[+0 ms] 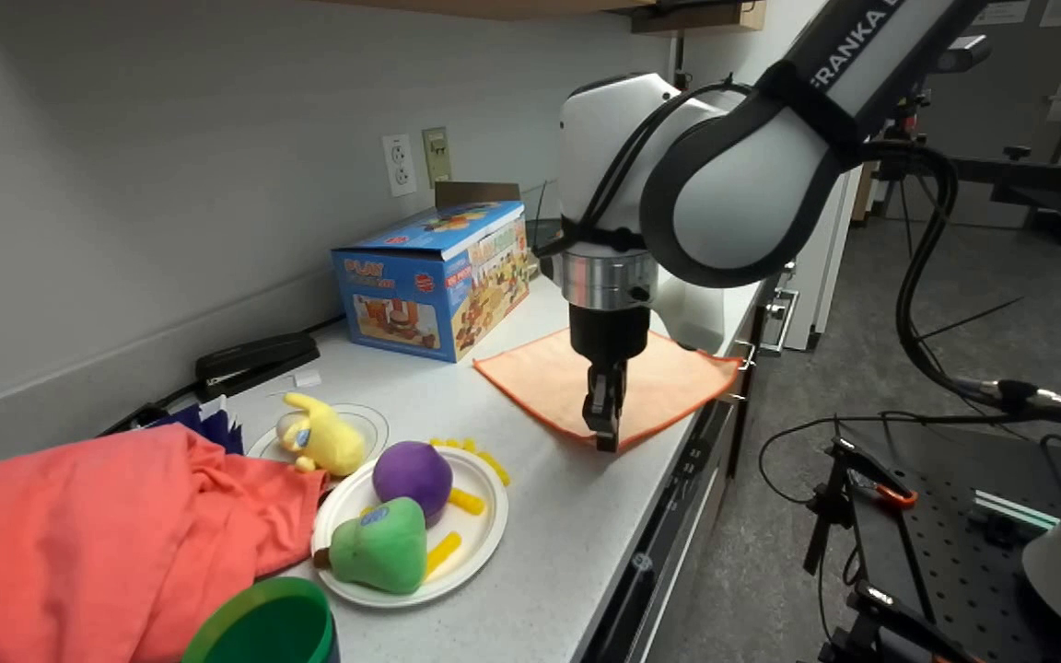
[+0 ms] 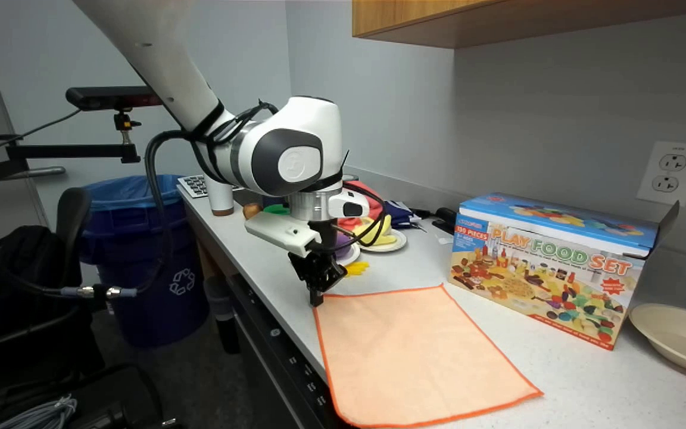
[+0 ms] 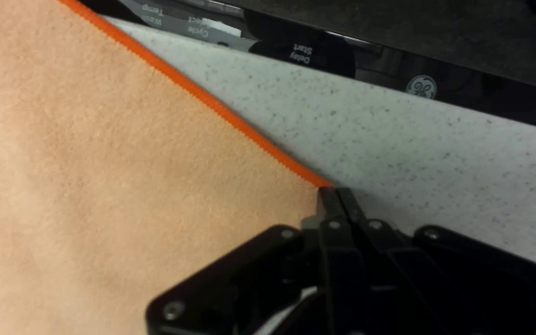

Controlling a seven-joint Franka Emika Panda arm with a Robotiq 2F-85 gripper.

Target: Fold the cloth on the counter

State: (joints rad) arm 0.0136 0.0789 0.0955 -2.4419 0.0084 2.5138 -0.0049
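The cloth (image 2: 408, 351), pale peach with a bright orange hem, lies spread flat on the light grey counter (image 1: 540, 534). One side of it runs along the counter's front edge. My gripper (image 2: 316, 299) points down at the cloth's corner, low at the counter surface. In the wrist view the orange hem leads to the tips of the gripper (image 3: 336, 190), which are pressed together on that corner. The corner itself is hidden under and between the fingers. Both exterior views show the rest of the fabric unfolded.
A blue play food box (image 2: 545, 268) stands behind the cloth by the wall. A white plate (image 1: 494, 529) with plush toys, a coral-red fabric heap (image 1: 125, 543) and a green cup (image 1: 263, 626) share the counter. A pale bowl (image 2: 682, 342) sits beyond the box.
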